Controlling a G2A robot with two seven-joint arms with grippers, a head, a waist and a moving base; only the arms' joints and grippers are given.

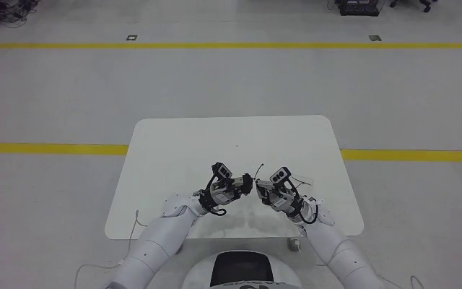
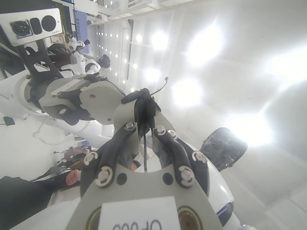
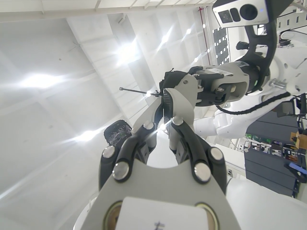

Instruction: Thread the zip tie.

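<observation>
zip tie point(image 3: 134, 91) | thin, black | pinched where left gripper point(image 2: 144, 107) meets right gripper point(image 3: 163, 101) | free end juts out, small head at tip

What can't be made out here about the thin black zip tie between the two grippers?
Right wrist view: the right gripper looks shut on the zip tie, but its own fingertips hide the pinch.
Left wrist view: the left gripper, shut on the tie, covers where both grippers meet; the strap's lower end passes behind its base.
Top view: the tie is too thin to tell whether it is threaded.
</observation>
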